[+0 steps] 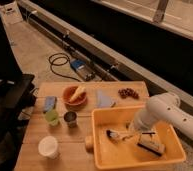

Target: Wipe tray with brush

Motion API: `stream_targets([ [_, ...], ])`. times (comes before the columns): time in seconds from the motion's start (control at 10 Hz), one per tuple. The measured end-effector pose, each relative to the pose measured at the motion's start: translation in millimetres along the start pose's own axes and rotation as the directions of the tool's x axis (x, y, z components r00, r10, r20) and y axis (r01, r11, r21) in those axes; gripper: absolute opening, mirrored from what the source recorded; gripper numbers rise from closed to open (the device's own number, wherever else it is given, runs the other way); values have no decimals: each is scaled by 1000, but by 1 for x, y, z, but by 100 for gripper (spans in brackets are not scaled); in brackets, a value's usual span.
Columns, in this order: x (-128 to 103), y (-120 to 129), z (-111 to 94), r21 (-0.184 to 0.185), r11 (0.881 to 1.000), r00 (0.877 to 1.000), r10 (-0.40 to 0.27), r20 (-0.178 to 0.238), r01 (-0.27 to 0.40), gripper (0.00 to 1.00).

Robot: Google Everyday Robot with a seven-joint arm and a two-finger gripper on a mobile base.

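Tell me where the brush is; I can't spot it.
The brush lies inside the yellow tray, left of the scrubber, with the shut gripper at its handle end.

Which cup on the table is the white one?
The white cup at the table's front left corner; the green cup and metal cup stand behind it. The tool is inside the yellow tray.
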Motion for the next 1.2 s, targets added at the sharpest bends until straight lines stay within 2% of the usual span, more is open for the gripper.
stream_targets([
  [0.3,-13,10,2,0,1000,1000,-10,-18,10,0],
  [0.5,-2,8,-3,12,1000,999,6,-45,-5,0],
  [0.7,37,-2,-14,28,999,995,46,-92,-44,0],
  [1.0,75,-21,-27,45,997,991,61,-115,-56,0],
  [1.2,78,-30,-30,49,998,992,54,-116,-49,0],
])
